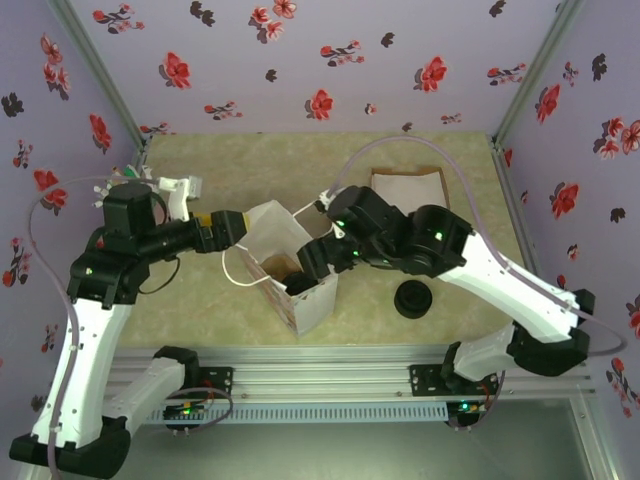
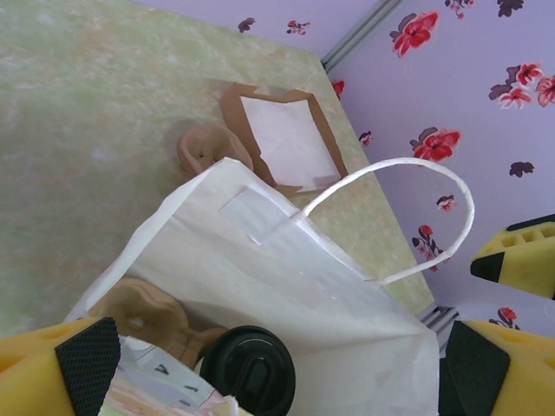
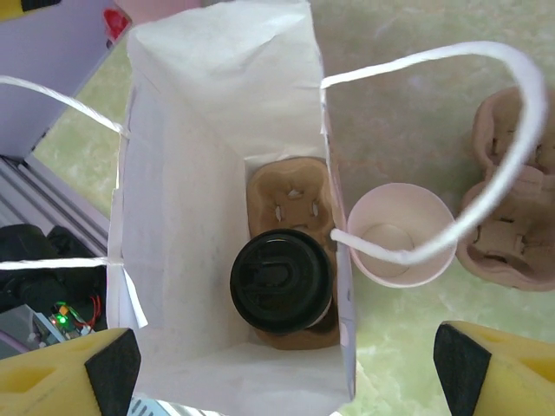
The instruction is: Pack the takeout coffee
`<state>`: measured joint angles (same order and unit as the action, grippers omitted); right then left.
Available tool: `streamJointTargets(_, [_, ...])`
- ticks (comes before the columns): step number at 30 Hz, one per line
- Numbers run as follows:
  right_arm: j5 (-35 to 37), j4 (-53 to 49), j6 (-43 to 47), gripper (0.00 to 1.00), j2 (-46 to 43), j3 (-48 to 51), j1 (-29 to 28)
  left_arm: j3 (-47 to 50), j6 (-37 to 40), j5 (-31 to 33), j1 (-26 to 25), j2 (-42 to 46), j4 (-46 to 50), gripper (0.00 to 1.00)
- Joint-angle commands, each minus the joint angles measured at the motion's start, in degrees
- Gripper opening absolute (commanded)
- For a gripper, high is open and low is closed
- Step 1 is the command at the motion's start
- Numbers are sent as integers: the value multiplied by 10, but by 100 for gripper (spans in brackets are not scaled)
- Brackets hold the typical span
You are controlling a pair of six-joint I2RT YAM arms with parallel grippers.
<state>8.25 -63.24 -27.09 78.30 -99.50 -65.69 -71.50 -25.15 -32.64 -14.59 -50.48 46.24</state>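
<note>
The takeout coffee (image 3: pixel 280 280) stands inside the white paper bag (image 3: pixel 199 130). It sits in one pocket of a brown cup carrier (image 3: pixel 290 199) at the bottom of the bag, with its black lid on top. I judge that the packing step is nearly finished and that the cup needs no more carrying.

The right claw (image 3: pixel 286 360) hangs above the bag's mouth with its fingers spread wide, and it pinches nothing. The left claw (image 2: pixel 277 355) is at the left side of the bag, near the rim. It is also spread, and I see nothing pinched between its pads.

The next move, in my opinion, is for both claws to leave the bag without pulling it. The right one should go straight up, because the thin bag walls are close on both sides.

One handle (image 3: pixel 486 61) loops outward over a lidless cup (image 3: pixel 401 238), which stands just beside the bag's wall. A finger could catch this loop and tip the bag. More carriers (image 3: pixel 512 234) lie near that cup.

To the right, the worktop (image 1: pixel 200 320) has free space around the stack of black lids (image 1: pixel 413 298).
</note>
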Motion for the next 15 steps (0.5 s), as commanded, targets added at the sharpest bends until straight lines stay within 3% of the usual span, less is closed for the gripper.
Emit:
streamJointTargets(1, [34, 41, -14, 90, -48, 37, -3, -20, -15, -6, -16, -9, -35, 99])
streamJointTargets(15, [124, 97, -35, 93, -219, 188, -3, -39, -14, 67, -124, -73, -52, 99])
